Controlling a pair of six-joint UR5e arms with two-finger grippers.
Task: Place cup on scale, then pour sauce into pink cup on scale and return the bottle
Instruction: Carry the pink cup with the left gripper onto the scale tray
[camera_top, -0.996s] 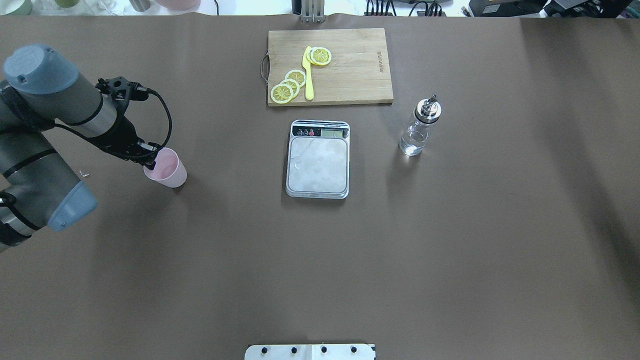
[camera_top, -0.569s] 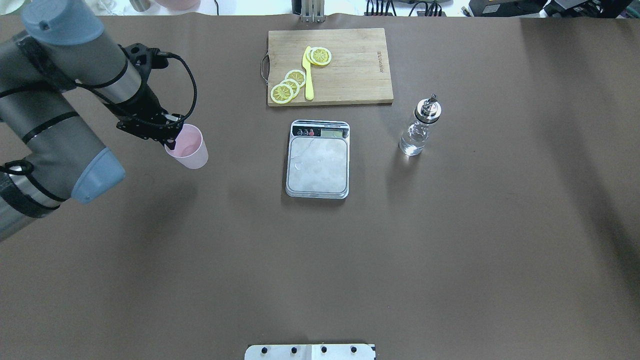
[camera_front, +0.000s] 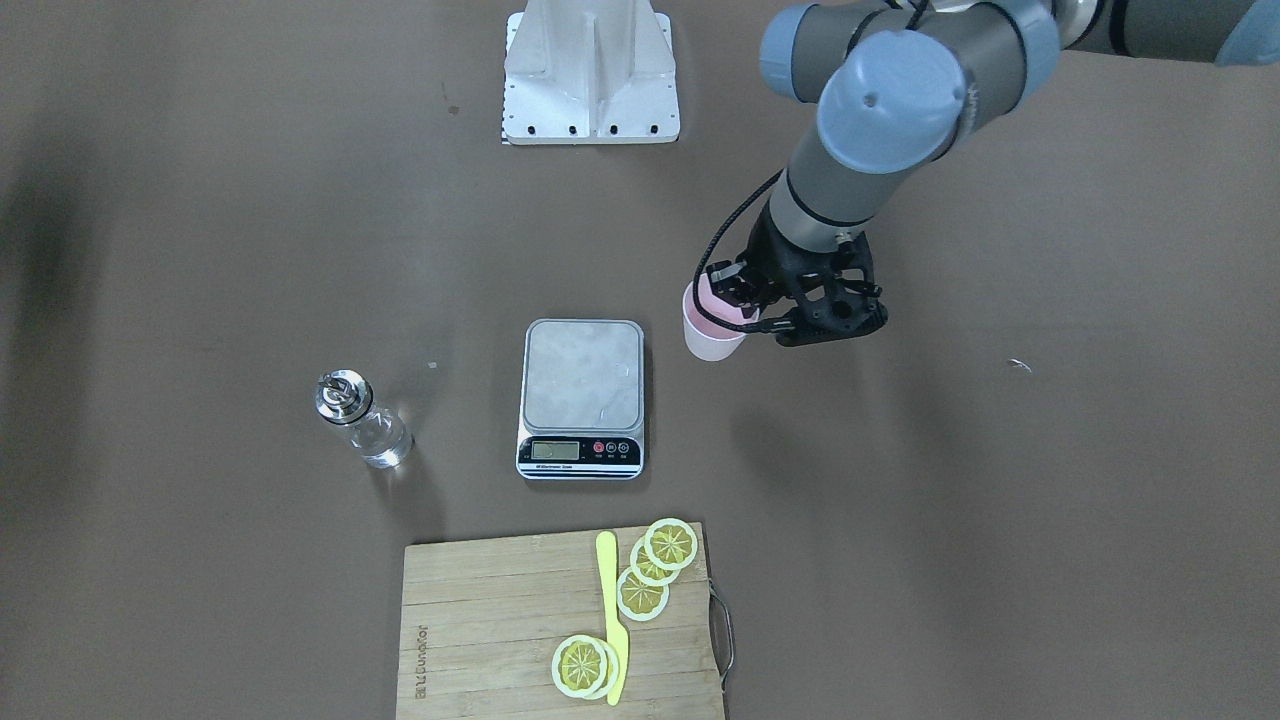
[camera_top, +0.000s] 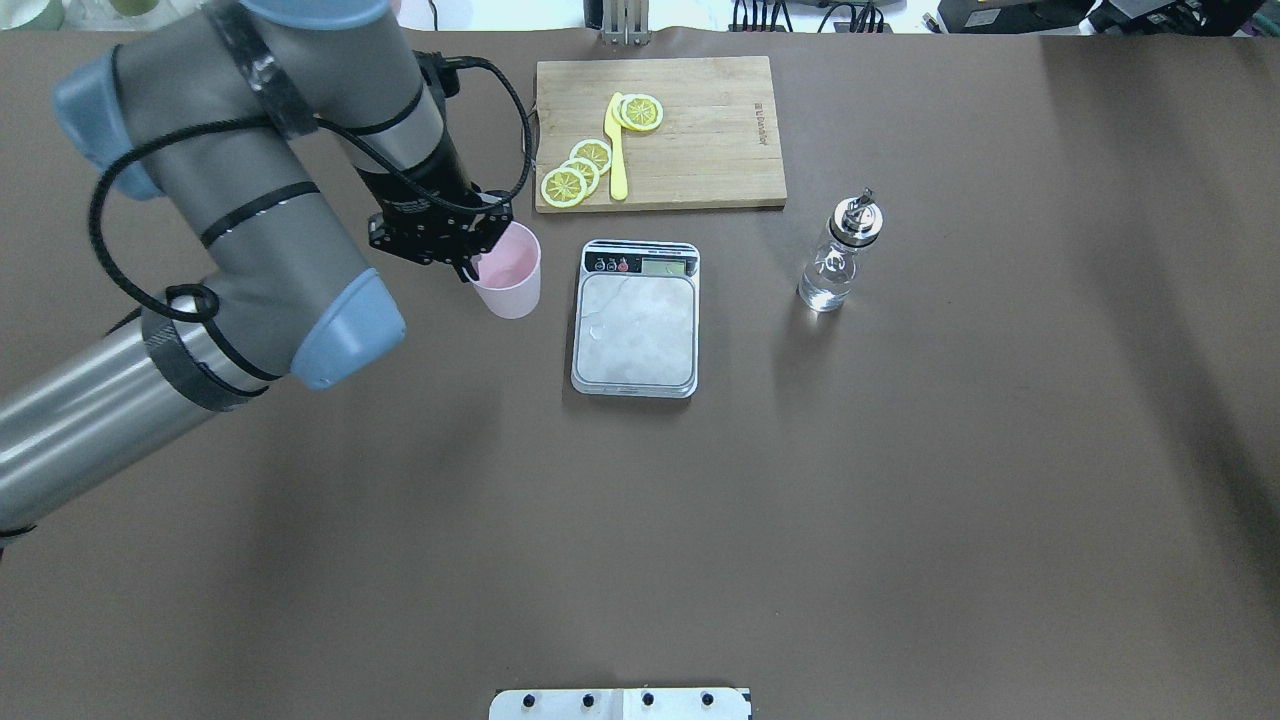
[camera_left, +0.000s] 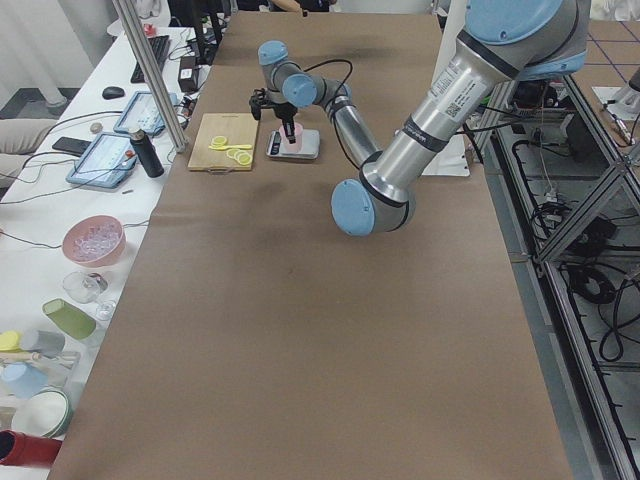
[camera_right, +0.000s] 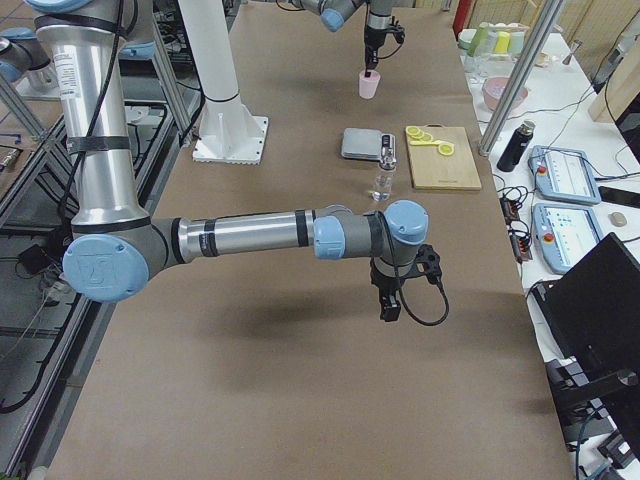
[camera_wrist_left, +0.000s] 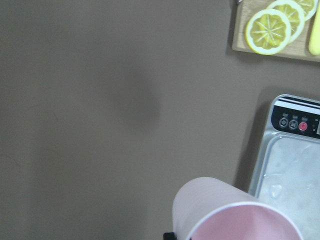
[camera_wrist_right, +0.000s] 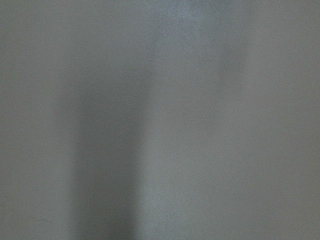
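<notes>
My left gripper (camera_top: 472, 266) is shut on the near-left rim of the pale pink cup (camera_top: 510, 280), one finger inside it. The cup (camera_front: 712, 338) stays upright just left of the scale (camera_top: 636, 330), level with its display end and not over the platform. The left wrist view shows the cup (camera_wrist_left: 220, 212) with the scale's edge (camera_wrist_left: 295, 175) close on its right. The clear glass bottle (camera_top: 838, 260) stands right of the scale with clear sauce (camera_top: 825, 287) in it. My right gripper (camera_right: 389, 308) hangs over bare table in the exterior right view only; I cannot tell whether it is open or shut.
A wooden cutting board (camera_top: 710, 130) lies behind the scale with lemon slices (camera_top: 577, 170) and a yellow knife (camera_top: 616, 150) on it. The robot's white base plate (camera_top: 620, 703) sits at the near table edge. Brown table surface spreads around the scale.
My left arm has carried the pink cup to the right and a little farther from the robot, from the table's left side to just beside the scale. The scale and the bottle have not moved.
</notes>
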